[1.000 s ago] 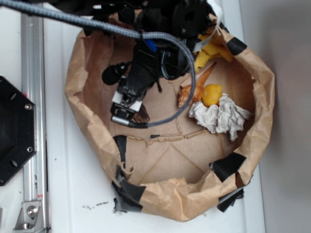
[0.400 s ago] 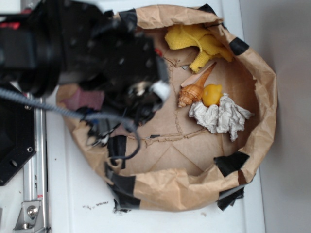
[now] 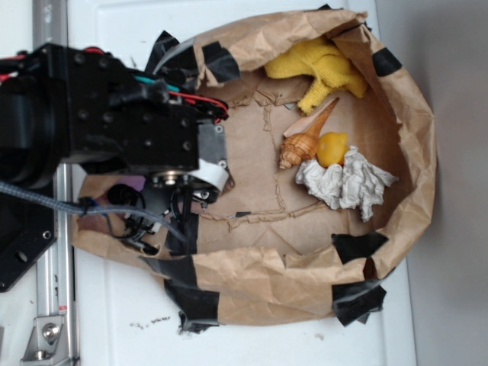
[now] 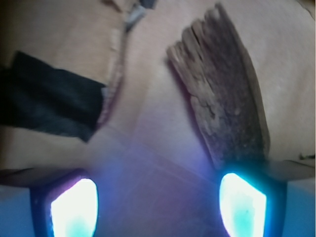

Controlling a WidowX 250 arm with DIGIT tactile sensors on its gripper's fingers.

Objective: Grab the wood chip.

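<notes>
Brown wood chip (image 4: 224, 96) reaches one of the spread fingers (image 4: 242, 202).

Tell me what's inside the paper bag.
Inside the paper bag: a yellow cloth, a seashell, a yellow ball and crumpled paper. The arm covers its left side; only the wrist view shows the wood chip clearly.

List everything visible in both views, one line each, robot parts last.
wood chip: 1, dark brown, on the paper floor, close ahead of the wrist camera
shell: 1, tan, mid-bowl
yellow ball: 1, beside the shell
crumpled paper: 1, whitish, below the ball
yellow cloth: 1, by the far wall
paper bowl: 1, brown, black tape on its rim
rail: 1, silver, left edge
arm: 1, black, over the bowl's left side
gripper: 1, fingertips glowing blue, apart, near the chip
</notes>
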